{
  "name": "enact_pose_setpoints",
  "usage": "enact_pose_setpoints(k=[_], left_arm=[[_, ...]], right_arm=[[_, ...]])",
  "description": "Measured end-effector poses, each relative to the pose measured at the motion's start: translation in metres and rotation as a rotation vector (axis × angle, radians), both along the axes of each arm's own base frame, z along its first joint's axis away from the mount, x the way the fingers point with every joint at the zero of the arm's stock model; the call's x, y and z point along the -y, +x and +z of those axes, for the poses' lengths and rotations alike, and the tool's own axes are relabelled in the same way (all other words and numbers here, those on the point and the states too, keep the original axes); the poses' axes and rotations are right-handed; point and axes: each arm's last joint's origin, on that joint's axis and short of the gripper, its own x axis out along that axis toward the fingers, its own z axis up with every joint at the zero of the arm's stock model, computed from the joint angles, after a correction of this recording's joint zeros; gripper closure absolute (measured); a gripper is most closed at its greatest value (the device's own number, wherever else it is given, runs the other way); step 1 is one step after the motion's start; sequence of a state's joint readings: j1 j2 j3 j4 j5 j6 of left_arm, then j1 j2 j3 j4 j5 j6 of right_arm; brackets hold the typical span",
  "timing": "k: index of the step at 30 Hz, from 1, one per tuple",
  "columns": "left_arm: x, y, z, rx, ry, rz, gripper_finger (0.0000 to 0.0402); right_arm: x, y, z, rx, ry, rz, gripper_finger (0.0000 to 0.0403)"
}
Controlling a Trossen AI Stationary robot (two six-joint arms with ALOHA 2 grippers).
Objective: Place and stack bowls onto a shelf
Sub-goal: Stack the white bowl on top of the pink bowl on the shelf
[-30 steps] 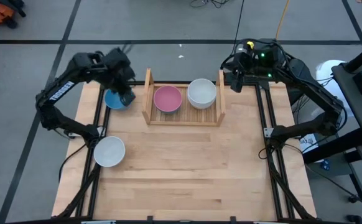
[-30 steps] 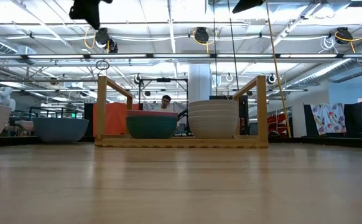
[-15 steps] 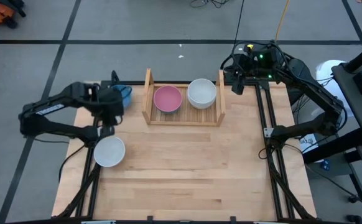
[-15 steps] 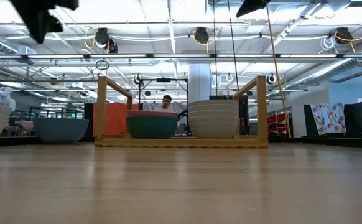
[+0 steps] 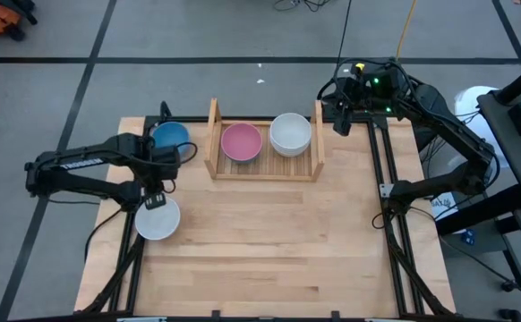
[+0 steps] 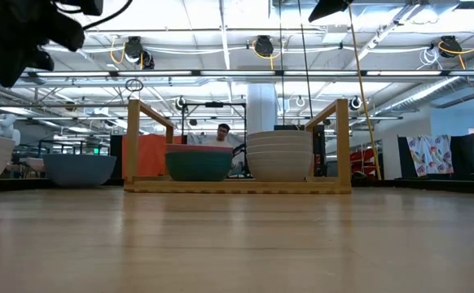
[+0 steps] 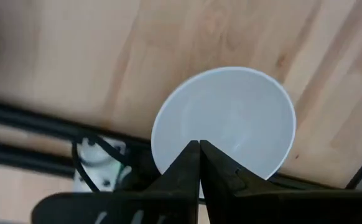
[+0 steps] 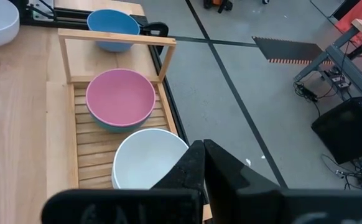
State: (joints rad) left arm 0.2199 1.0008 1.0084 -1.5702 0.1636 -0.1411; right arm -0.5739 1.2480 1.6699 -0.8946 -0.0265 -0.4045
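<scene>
The wooden table is lying mostly bare toward its near edge, leaving wide room there. The shelf is standing at the far edge, holding a pink bowl and a white stack; the low view is showing a teal bowl under the pink one. The left gripper is hovering with fingers pressed together, empty, a white bowl just below it at the left edge and a blue bowl beyond it. The right gripper is waiting pinched together, empty, beside the shelf's right panel.

Left gripper fingers together, empty, raised over table's left; right gripper closed, parked.
</scene>
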Motion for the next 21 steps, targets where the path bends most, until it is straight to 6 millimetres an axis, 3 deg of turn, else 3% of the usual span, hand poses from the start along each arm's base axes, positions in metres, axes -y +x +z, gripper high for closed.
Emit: enact_pose_setpoints(k=[6,16,21], left_arm=[[0.000,-0.002,-0.015,-0.083,-0.009,0.139,0.0364],[0.000,-0.001,-0.037,-0.106,-0.013,0.148,0.0328],[-0.002,0.009,-0.041,0.027,0.005,-0.019,0.0327]], right_arm=[[0.000,0.000,0.001,0.009,-0.006,0.000,0.0403],[0.001,0.002,0.004,0.037,-0.024,0.000,0.0403],[0.001,0.002,0.004,0.041,-0.034,0.003,0.0403]])
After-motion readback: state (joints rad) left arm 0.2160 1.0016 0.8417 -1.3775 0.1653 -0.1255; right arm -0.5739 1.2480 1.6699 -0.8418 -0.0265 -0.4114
